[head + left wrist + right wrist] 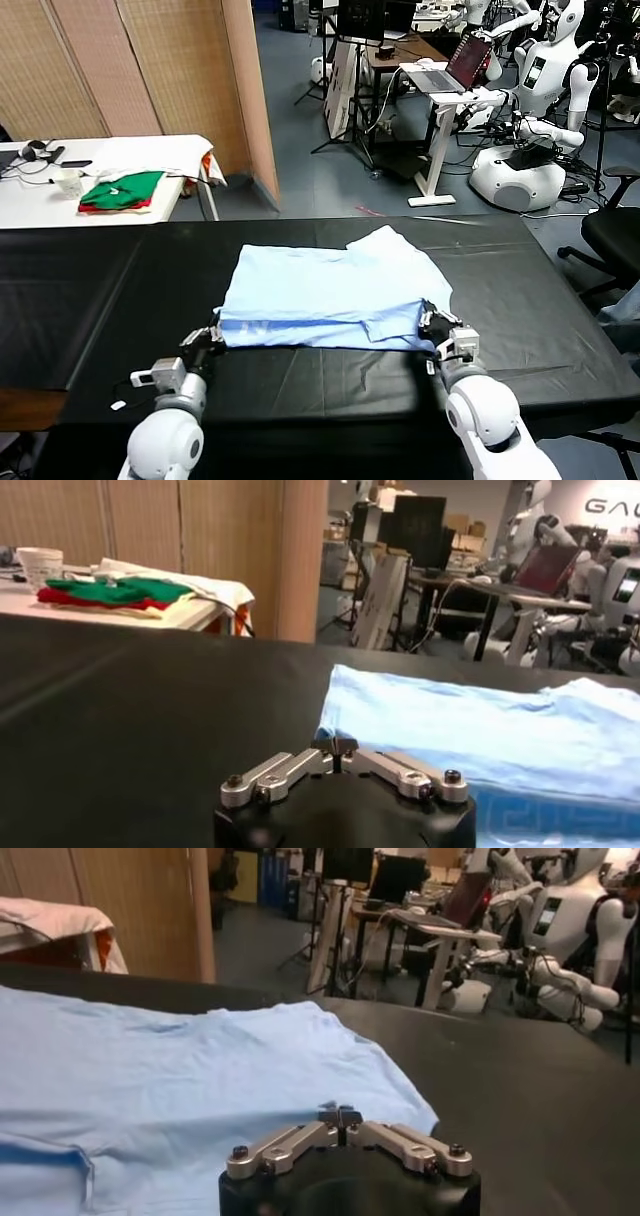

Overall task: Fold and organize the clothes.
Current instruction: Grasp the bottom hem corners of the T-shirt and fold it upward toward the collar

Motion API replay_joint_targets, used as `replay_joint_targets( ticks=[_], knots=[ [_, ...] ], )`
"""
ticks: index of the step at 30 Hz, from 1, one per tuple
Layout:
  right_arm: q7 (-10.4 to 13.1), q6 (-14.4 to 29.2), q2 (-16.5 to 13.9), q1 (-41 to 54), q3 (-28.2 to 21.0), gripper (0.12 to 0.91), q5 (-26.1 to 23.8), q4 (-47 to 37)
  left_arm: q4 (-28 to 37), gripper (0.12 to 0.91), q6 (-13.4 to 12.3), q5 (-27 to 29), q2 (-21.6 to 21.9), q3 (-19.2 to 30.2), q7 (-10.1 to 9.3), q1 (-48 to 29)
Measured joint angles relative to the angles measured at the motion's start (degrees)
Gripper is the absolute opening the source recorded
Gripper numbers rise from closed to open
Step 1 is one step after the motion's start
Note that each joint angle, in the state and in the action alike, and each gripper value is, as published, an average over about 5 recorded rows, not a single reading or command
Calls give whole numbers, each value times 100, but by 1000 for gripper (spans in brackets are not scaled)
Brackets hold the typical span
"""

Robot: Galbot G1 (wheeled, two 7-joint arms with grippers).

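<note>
The clothes are one pale light-blue T-shirt [320,290] lying partly folded on the black table [90,290], its near edge doubled over into a darker band. My left gripper [216,335] sits at that band's left corner. In the left wrist view its tips [335,746] are shut on the corner of the T-shirt [480,730]. My right gripper [432,325] is at the right corner of the same edge. The right wrist view shows it [340,1116] shut, pinching the cloth of the T-shirt [200,1068]. One sleeve sticks out at the far right.
A white side table [30,205] at the back left carries folded green and red garments [122,190] and a cup [68,180]. A wooden partition [150,70] stands behind it. An office chair [615,235] and other robots [520,160] are off to the right.
</note>
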Motion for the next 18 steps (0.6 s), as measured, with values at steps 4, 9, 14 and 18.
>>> replay_joint_targets(
  ticks=[4, 9, 14, 18],
  knots=[
    [-137, -101, -5, -38, 46, 350, 150, 32, 139, 147, 37, -2, 80, 77, 18, -133],
    [-258, -450, -102, -276, 220, 652, 322, 378, 126, 254, 112, 8, 96, 81, 103, -98],
    [-348, -541, -266, -671, 460, 883, 380, 919, -142, 549, 282, 24, 187, -19, 107, 134],
    [-380, -448, -389, -1053, 680, 905, 451, 1218, -458, 796, 368, 11, 279, -124, 126, 441]
  ],
)
